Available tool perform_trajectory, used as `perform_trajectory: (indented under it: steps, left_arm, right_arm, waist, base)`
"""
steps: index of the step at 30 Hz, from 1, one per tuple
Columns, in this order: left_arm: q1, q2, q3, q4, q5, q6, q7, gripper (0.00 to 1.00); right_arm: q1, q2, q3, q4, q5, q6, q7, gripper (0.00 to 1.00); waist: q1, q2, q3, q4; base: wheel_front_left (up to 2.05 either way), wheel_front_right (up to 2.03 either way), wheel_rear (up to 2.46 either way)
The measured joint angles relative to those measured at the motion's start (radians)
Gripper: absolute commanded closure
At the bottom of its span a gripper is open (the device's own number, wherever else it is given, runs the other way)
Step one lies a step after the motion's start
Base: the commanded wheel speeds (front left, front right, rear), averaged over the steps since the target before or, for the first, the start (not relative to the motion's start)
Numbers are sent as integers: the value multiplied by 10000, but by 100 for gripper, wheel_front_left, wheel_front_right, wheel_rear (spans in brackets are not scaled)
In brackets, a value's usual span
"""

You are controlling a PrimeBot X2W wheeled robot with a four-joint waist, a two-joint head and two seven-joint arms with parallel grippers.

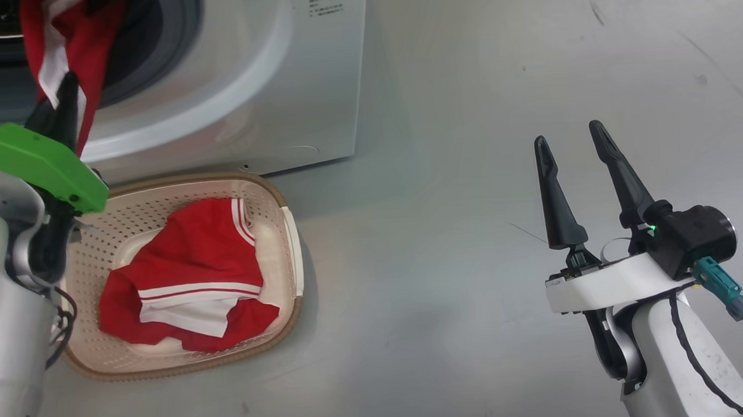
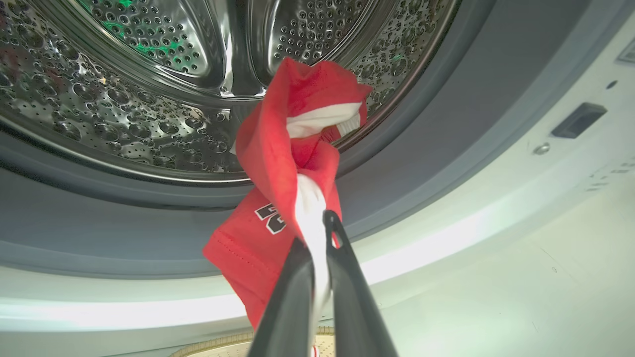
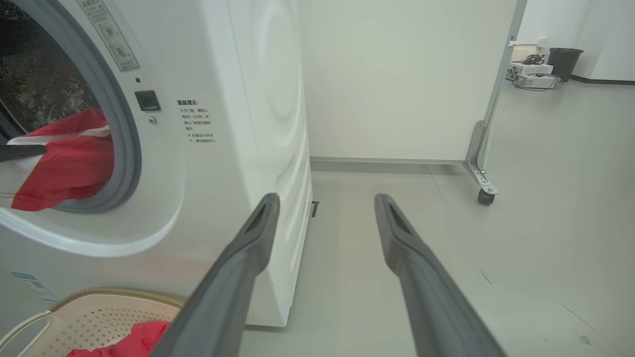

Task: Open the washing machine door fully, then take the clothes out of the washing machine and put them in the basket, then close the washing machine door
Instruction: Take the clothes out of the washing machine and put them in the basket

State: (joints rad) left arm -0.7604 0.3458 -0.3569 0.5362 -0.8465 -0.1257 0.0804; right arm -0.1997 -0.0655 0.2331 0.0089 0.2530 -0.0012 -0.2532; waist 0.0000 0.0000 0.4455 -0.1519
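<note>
White washing machine [image 3: 238, 99], dimpled steel drum [image 2: 124, 114], grey seal [image 2: 421, 124]; red clothes [image 1: 190, 269], white stripes; cream perforated basket [image 1: 276, 239], brown rim.

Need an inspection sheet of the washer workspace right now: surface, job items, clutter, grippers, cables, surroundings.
Surface: grey floor, a few scuff marks.
Job's things: washing machine, drum exposed; crumpled garment in the basket; hanging garment at the drum mouth.
Clutter: crate and loose wires, far off.
Grippers: left gripper shut on the hanging garment; right gripper open, empty.
Cables: black cable with teal connector at right wrist.
Surroundings: wheeled white partition; dark bin.
</note>
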Motion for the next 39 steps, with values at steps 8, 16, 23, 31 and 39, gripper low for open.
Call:
perform_trajectory:
  steps: [8, 16, 23, 31, 39]
  left_arm:
    - [883, -98, -598, -489, -31, 0, -759, 100]
    - [1702, 142, -1114, -1129, 240, 0, -2104, 100]
    - [2404, 376, -1287, -1346, 840, 0, -3156, 100]
    - [2867, 619, -1175, -1942, 1524, 0, -3296, 100]
    - [3314, 614, -656, -2826, 2117, 117, -3367, 100]
  right_arm:
    - [236, -2, -130, 144, 0, 105, 0, 0]
    - [636, -15, -251, 326, 0, 272, 0, 0]
    - [882, -10, -261, 445, 12, 416, 0, 0]
    - [1080, -2, -263, 458, 12, 458, 0, 0]
    - [1253, 15, -290, 460, 13, 527, 0, 0]
  waist:
    - [0, 0, -615, 540]
    - [0, 0, -1389, 1140]
    - [0, 0, -1964, 1399]
    - [0, 0, -2380, 1515]
    - [0, 0, -2575, 1531]
  base:
    - [0, 0, 0]
    - [0, 0, 0]
    - [0, 0, 0]
    - [0, 0, 0]
    - [0, 0, 0]
